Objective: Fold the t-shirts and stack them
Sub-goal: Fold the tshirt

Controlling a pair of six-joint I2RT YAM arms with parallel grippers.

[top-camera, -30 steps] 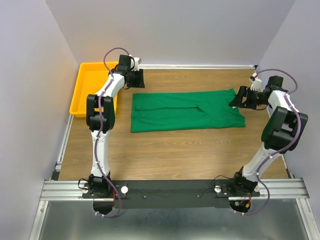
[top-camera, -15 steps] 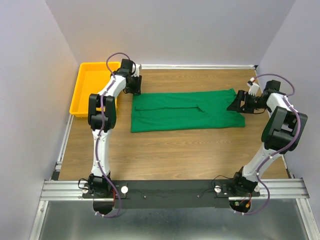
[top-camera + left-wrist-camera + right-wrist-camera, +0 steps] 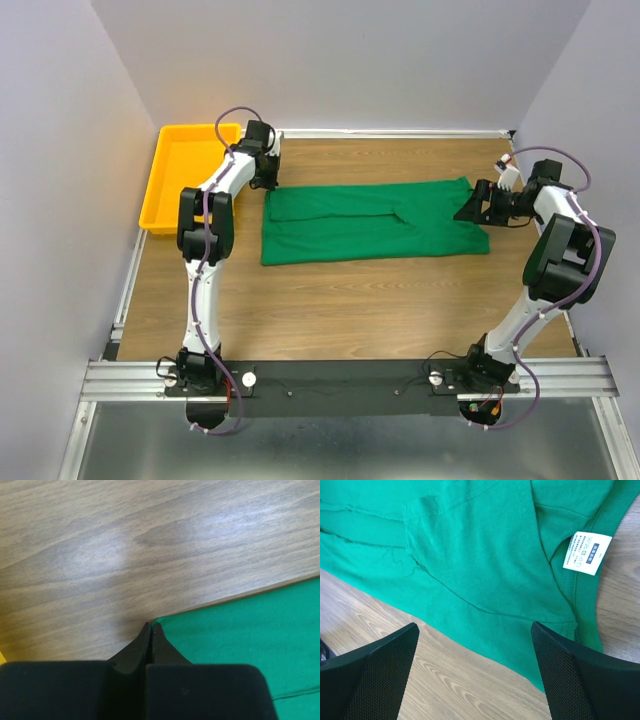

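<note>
The green t-shirt (image 3: 370, 222) lies flat across the middle of the table, folded into a long strip. My left gripper (image 3: 268, 182) is at its far left corner. In the left wrist view the jaws (image 3: 151, 626) are pressed together, with the corner of the t-shirt (image 3: 250, 635) pinched at their tips. My right gripper (image 3: 468, 208) hovers open over the shirt's right end. In the right wrist view its fingers (image 3: 474, 626) straddle the shirt's edge (image 3: 470, 545), near the white neck label (image 3: 587, 553), and hold nothing.
A yellow tray (image 3: 152, 190) stands at the far left corner, just left of the left arm. Grey walls close in the table on three sides. Bare wood lies between the shirt and the arm bases.
The left gripper has dropped to the shirt's far left corner and shut there. The right gripper moved slightly toward the shirt's right end and stayed open.
</note>
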